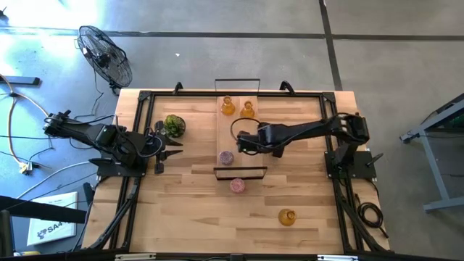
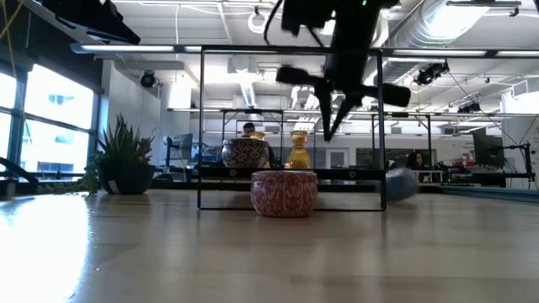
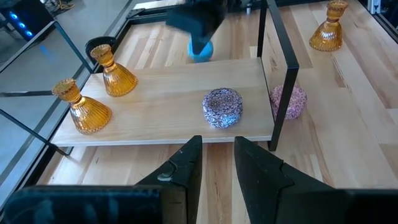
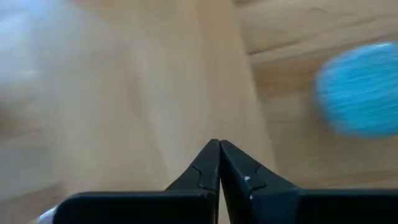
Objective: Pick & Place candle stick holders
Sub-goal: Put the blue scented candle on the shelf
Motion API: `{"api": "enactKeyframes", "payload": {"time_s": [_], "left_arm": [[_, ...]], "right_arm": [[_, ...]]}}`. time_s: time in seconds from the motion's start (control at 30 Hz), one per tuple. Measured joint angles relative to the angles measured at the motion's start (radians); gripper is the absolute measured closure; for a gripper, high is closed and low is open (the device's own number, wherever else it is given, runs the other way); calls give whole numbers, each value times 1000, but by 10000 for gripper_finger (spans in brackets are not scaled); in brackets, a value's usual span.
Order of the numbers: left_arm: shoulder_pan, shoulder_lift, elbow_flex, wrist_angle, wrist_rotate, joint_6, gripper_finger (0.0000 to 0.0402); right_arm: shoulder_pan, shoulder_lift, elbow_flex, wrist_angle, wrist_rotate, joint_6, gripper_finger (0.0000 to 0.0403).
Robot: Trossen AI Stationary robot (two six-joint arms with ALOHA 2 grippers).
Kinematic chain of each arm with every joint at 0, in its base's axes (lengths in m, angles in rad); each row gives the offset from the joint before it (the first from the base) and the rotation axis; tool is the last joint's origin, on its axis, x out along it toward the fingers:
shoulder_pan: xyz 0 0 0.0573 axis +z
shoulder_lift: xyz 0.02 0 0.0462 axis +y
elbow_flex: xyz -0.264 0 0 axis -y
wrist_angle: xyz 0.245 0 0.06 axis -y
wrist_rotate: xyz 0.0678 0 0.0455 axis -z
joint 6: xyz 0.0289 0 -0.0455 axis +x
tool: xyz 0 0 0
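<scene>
A wooden board (image 1: 233, 130) with a black wire frame lies mid-table. At its far end stand two amber holders (image 1: 228, 106) (image 1: 248, 109). A purple-patterned low holder (image 3: 222, 107) also sits on the board, and a light-blue one (image 3: 200, 50) sits on the table just right of it. A pink holder (image 1: 237, 185) rests on the table just outside the frame's near end, and a third amber one (image 1: 287, 217) stands near the front right. My right gripper (image 4: 219, 146) hangs shut above the board beside the blue holder (image 4: 360, 90), apart from it. My left gripper (image 3: 217, 155) waits at the table's left, slightly open, holding nothing.
A green potted plant (image 1: 174, 125) stands on the table left of the board, close to my left gripper. The frame's upright black bars (image 3: 278, 68) rise at the board's ends. Bare wooden table spreads along the near side.
</scene>
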Motion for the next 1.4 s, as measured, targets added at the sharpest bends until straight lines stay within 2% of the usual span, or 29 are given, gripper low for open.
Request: {"api": "enactKeyframes", "payload": {"time_s": [0.23, 0.33, 0.5, 0.63, 0.8, 0.9, 1.13, 1.4], "left_arm": [[0, 0, 0, 0, 0, 0, 310], [0, 0, 0, 0, 0, 0, 310], [0, 0, 0, 0, 0, 0, 310], [0, 0, 0, 0, 0, 0, 310], [0, 0, 0, 0, 0, 0, 310], [0, 0, 0, 0, 0, 0, 310], [0, 0, 0, 0, 0, 0, 310], [0, 0, 0, 0, 0, 0, 310]], "right_arm": [[64, -39, 2, 64, 127, -29, 401], [98, -52, 2, 57, 214, -96, 399], [165, -115, 2, 14, 372, -356, 402], [194, -201, 2, -58, 435, -641, 397], [176, -298, 2, -96, 315, -877, 394], [133, -338, 2, -154, 248, -882, 397], [-16, -349, -1, -505, 93, -787, 393], [-83, -289, -1, -492, 33, -918, 378]]}}
